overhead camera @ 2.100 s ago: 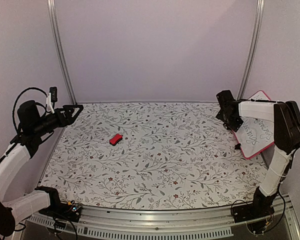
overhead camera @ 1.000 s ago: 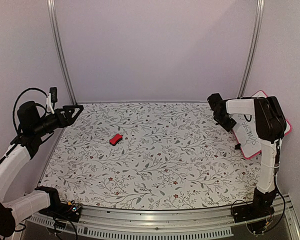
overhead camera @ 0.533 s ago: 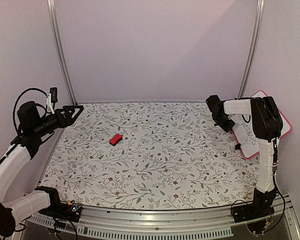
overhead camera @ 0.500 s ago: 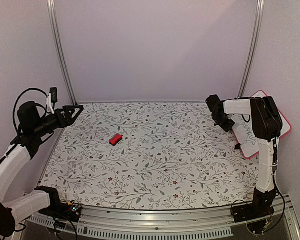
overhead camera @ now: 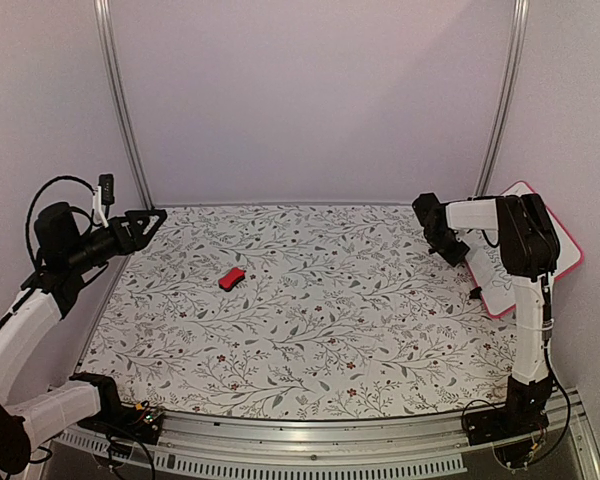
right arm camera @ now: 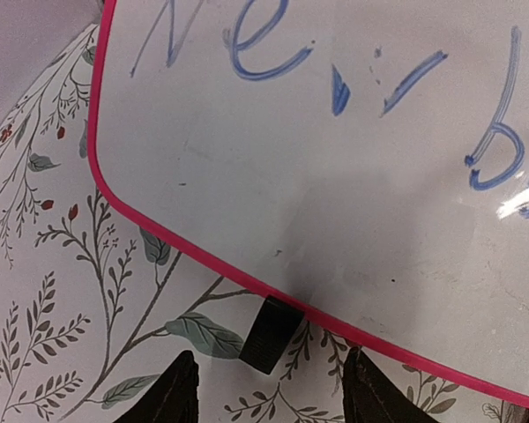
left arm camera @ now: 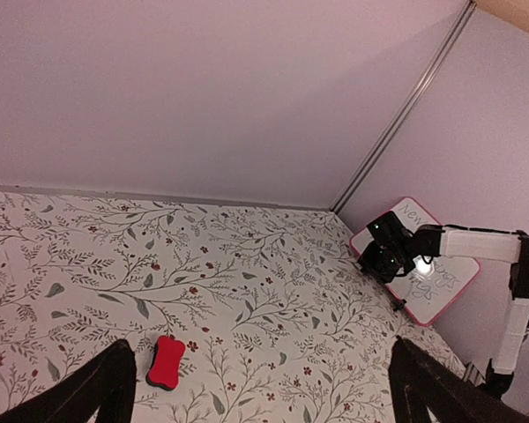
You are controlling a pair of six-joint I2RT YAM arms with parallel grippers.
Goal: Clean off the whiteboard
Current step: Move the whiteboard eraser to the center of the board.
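Note:
The whiteboard [overhead camera: 498,285] leans against the right wall, white with a pink-red rim and blue handwriting [right arm camera: 335,176]. It also shows far off in the left wrist view [left arm camera: 432,282]. My right gripper [overhead camera: 452,250] is at the board's lower left edge. Its jaws stand apart [right arm camera: 269,397] on either side of a black clip foot [right arm camera: 269,335], with a gap on each side. My left gripper [overhead camera: 148,222] hangs open above the table's left edge, nothing between its fingers [left arm camera: 269,397]. A small red eraser [overhead camera: 232,278] lies flat on the table, left of centre [left arm camera: 166,362].
The floral table cover [overhead camera: 320,320] runs to the back wall. Metal posts [overhead camera: 120,110] stand at both back corners. A second black clip foot [overhead camera: 475,293] sits on the board's lower edge. The right wall is close behind the board.
My right gripper has moved down toward the whiteboard's lower edge and the right arm has drawn more upright. The left arm and the eraser have not moved.

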